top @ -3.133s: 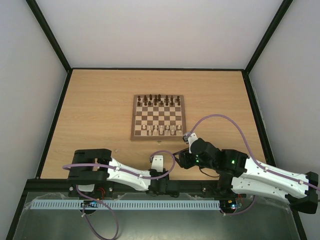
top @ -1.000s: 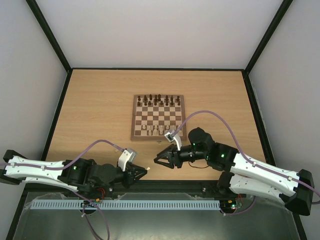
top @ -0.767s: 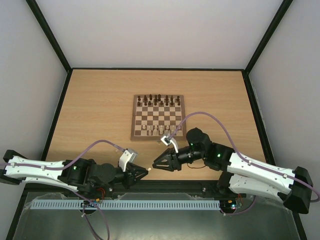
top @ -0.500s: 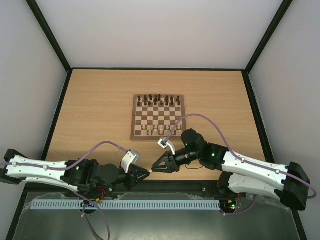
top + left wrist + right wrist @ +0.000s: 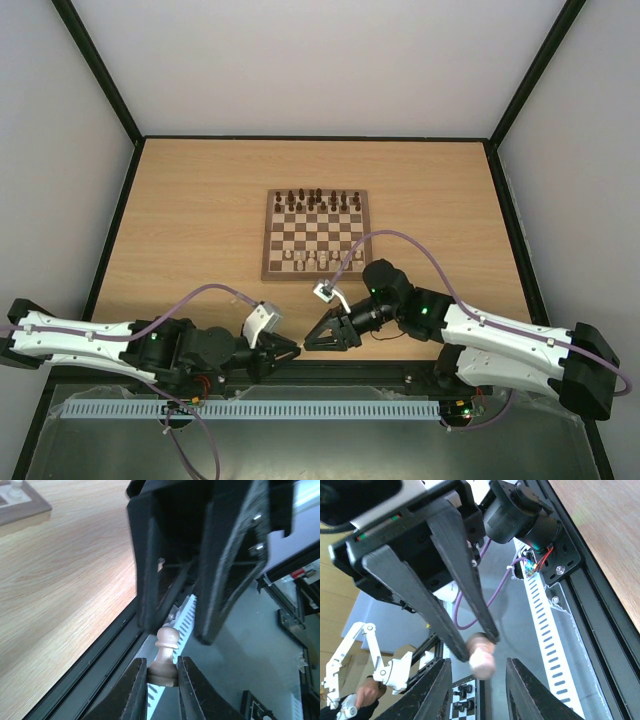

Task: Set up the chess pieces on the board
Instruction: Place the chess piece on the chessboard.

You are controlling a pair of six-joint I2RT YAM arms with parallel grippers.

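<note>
My left gripper (image 5: 287, 350) is shut on the base of a pale beige pawn (image 5: 165, 656) at the table's near edge. The left wrist view shows its jaws (image 5: 162, 680) pinching the pawn upright. My right gripper (image 5: 312, 343) is open and points at the left one. Its fingers (image 5: 150, 560) stand on either side of the pawn's head without touching it. In the right wrist view the blurred pawn (image 5: 482, 662) hangs between my open right gripper (image 5: 477, 692). The board (image 5: 271, 236) lies mid-table, with pale pieces (image 5: 318, 260) on its near rows.
Dark brown pieces (image 5: 318, 199) fill the board's far rows. A board corner (image 5: 22, 507) shows at the left wrist view's top left. The black table rail (image 5: 350, 372) and a slotted white strip (image 5: 250, 410) run under both grippers.
The left arm lifted its gripper up and slightly left with the pawn. The right gripper left the board's near right corner, came down-left and closed in around the pawn.
</note>
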